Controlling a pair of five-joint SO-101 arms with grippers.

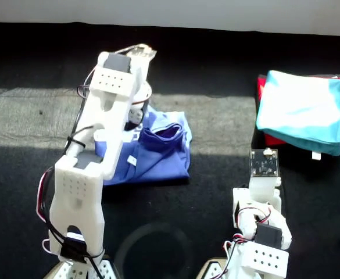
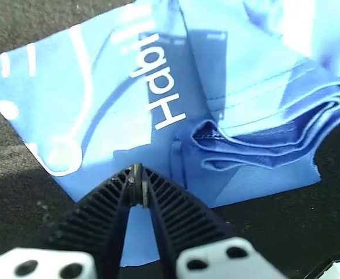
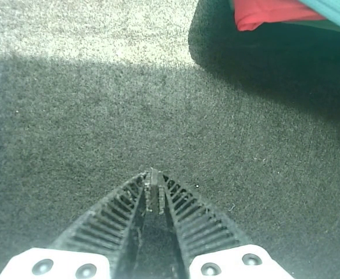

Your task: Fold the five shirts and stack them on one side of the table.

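Dark, carpet-like worktop (image 1: 228,145) across the whole scene, with a band of sunlight running through the middle of it. Over to the left hand (image 2: 137,183) first: its two ribbed fingers (image 2: 181,215) are pressed together tip to tip, and nothing shows caught between them. Directly beneath and ahead of that hand lies the blue shirt (image 2: 100,104), partly folded, white print facing up. Off to one side of the fingertips its layered edges are stacked in a bunched fold, and the collar opening sits there as well. Whether the fingertips actually touch the cloth, I cannot tell. From the high view, the left arm (image 1: 94,151) stretches out over the near edge of that shirt and covers part of it.

Now the right hand (image 3: 153,189): fingers drawn together here too, tips meeting, holding nothing, with bare dark worktop below it. Well beyond its fingertips and off to one side sits the stack. A red shirt (image 3: 274,13) lies underneath, and a folded turquoise shirt (image 1: 306,110) lies on top, covering most of it. Red peeks out along the edges. A small white label (image 1: 316,155) hangs from the turquoise shirt's edge on the side nearest the right hand.
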